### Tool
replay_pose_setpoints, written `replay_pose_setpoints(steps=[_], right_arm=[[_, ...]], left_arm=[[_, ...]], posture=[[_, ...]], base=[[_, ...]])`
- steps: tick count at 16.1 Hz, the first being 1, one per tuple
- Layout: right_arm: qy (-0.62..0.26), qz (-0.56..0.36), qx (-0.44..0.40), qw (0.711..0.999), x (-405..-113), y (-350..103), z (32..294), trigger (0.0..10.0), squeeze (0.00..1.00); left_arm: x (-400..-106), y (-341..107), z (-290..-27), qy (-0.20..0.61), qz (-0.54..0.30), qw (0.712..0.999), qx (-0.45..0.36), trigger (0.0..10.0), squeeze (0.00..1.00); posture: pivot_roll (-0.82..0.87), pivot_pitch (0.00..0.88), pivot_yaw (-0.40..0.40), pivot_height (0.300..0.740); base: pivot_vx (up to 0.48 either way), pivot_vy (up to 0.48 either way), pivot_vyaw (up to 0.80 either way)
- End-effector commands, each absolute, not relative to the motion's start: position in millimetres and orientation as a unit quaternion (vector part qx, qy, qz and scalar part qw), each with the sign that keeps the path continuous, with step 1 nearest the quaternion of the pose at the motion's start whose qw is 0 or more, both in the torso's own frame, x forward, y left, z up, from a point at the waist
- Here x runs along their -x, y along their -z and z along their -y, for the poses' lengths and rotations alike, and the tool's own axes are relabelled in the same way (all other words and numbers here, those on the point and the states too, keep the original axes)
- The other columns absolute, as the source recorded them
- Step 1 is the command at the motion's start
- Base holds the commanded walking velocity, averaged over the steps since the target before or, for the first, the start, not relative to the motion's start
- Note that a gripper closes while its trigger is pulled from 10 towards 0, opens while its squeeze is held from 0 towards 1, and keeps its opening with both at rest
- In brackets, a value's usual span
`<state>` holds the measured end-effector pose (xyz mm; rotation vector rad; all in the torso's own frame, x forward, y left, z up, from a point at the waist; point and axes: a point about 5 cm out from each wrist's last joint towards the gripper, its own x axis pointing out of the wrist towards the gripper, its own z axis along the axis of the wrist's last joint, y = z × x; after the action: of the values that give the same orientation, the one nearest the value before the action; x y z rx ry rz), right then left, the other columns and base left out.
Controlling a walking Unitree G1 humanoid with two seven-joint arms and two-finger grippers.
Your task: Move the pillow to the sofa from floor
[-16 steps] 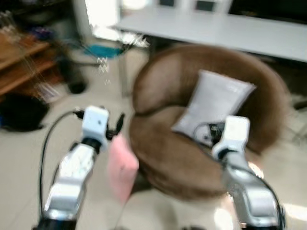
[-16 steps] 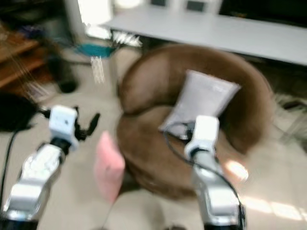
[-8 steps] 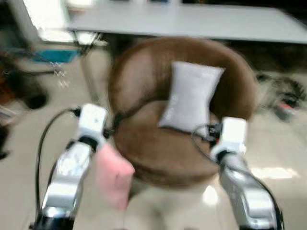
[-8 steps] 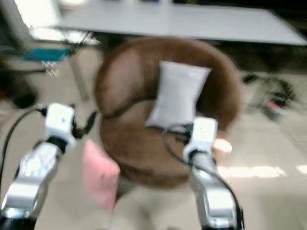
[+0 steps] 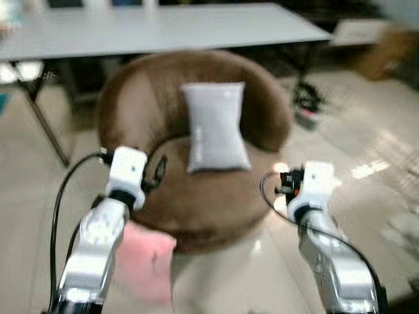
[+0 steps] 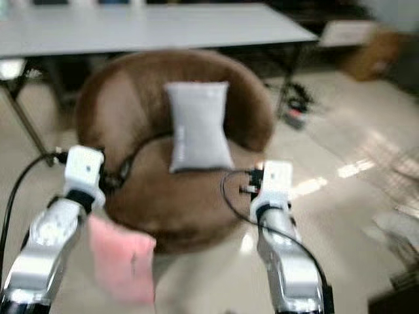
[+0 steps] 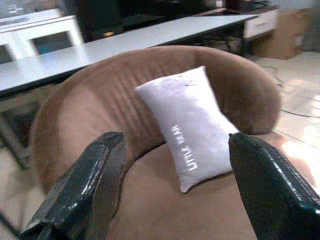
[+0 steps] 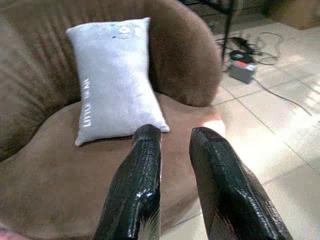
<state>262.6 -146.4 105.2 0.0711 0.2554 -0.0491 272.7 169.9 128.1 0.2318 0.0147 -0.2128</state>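
Note:
A pink pillow (image 5: 147,261) lies on the tiled floor against the front left of a round brown sofa (image 5: 216,199). A grey pillow (image 5: 215,127) with white lettering leans upright on the sofa's backrest. My left gripper (image 7: 175,142) is held out over the sofa's left edge, above the pink pillow, open wide and holding nothing. My right gripper (image 8: 175,135) hovers at the sofa's right front edge, its fingers nearly together with nothing between them. The left arm hides part of the pink pillow.
A long white table (image 5: 150,26) stands behind the sofa, with a metal leg (image 5: 46,124) at its left. Cables and a power box (image 5: 306,111) lie on the floor to the right. A cardboard box (image 5: 386,49) sits at the far right.
The camera has swung to the right, so the sofa and pillows now sit further left and the shelves have left the view. Both arms keep their pose.

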Motion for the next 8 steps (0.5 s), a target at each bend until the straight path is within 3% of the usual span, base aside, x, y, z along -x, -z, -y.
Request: replay_pose_setpoints(steps=[1,8], right_arm=[[0.037,-0.128,-0.029,0.991,-262.3,-106.3,155.0,10.0,0.00],[0.033,-0.126,-0.018,0.991,-262.2,-106.9,155.7,10.0,0.00]], left_arm=[[-273.3,-129.5,-163.0,0.116,-0.003,0.986,-0.116,10.0,0.00],[-271.3,-128.4,-162.7,0.114,-0.006,0.987,-0.117,10.0,0.00]], posture=[[-0.02,0.022,-0.010,0.740],[-0.02,0.034,-0.014,0.740]], base=[[0.000,0.442,-0.50],[0.000,0.438,0.00]])
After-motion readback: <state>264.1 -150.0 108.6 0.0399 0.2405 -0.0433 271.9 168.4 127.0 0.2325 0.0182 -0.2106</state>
